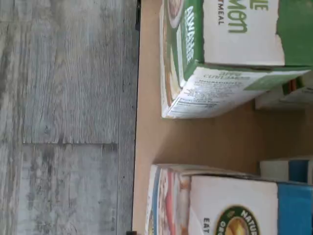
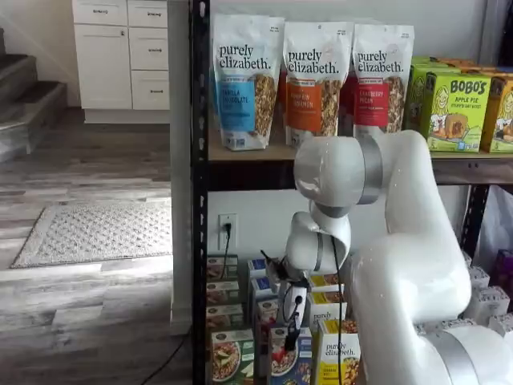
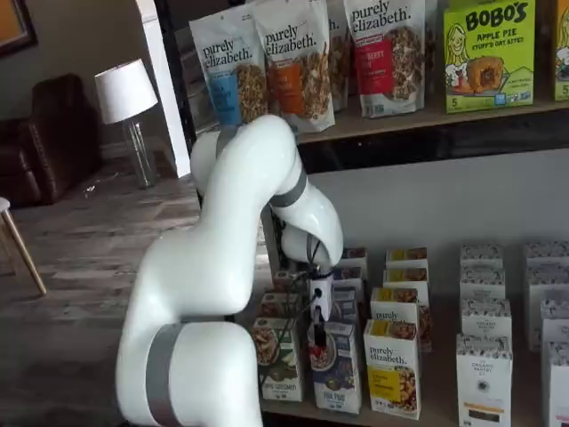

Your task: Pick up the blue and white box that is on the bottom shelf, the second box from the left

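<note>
The blue and white box (image 3: pixel 335 374) has a blue front showing a cereal bowl with red berries and stands at the near edge of the bottom shelf (image 3: pixel 427 416), between a green box (image 3: pixel 277 358) on its left and a yellow box (image 3: pixel 392 366) on its right. The gripper (image 3: pixel 317 331) hangs just in front of it, fingers spread apart. The gripper hides part of the box's top edge in both shelf views; its lettering is hard to read.

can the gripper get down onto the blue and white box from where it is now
No. The gripper hangs in front of the blue and white box at the front of the bottom shelf, nothing between them. The green box stands close beside it.
</note>
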### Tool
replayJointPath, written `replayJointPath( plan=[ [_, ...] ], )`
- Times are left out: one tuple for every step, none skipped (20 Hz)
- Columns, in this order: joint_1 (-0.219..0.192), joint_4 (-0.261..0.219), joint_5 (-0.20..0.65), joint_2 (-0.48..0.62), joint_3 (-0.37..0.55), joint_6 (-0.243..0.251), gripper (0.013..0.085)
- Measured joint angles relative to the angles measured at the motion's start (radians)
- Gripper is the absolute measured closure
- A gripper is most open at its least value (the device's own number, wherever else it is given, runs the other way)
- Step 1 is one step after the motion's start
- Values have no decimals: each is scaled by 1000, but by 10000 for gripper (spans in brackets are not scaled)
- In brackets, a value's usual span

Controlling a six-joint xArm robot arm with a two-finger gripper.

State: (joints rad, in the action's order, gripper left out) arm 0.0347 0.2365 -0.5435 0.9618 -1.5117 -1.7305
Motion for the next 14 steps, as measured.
replayJointPath(
  plan=[
    [1,-8,-3,5,-7,8,130],
    [3,-23,-8,12,-15,22,130],
    [3,-33,-12,16,-21,32,130],
    [3,-43,-16,20,-26,41,130],
    [3,-54,-19,24,-30,50,130],
    [3,-66,-19,28,-34,60,130],
    [3,-74,-21,32,-37,66,130],
    [2,-80,-22,36,-41,71,130],
    [2,-89,-22,41,-45,78,130],
    [2,-95,-21,44,-47,83,130],
    [2,-99,-20,47,-49,87,130],
    [2,-103,-20,51,-51,91,130],
    [3,-106,-19,54,-53,93,130],
    [3,-108,-16,57,-55,95,130]
  ],
)
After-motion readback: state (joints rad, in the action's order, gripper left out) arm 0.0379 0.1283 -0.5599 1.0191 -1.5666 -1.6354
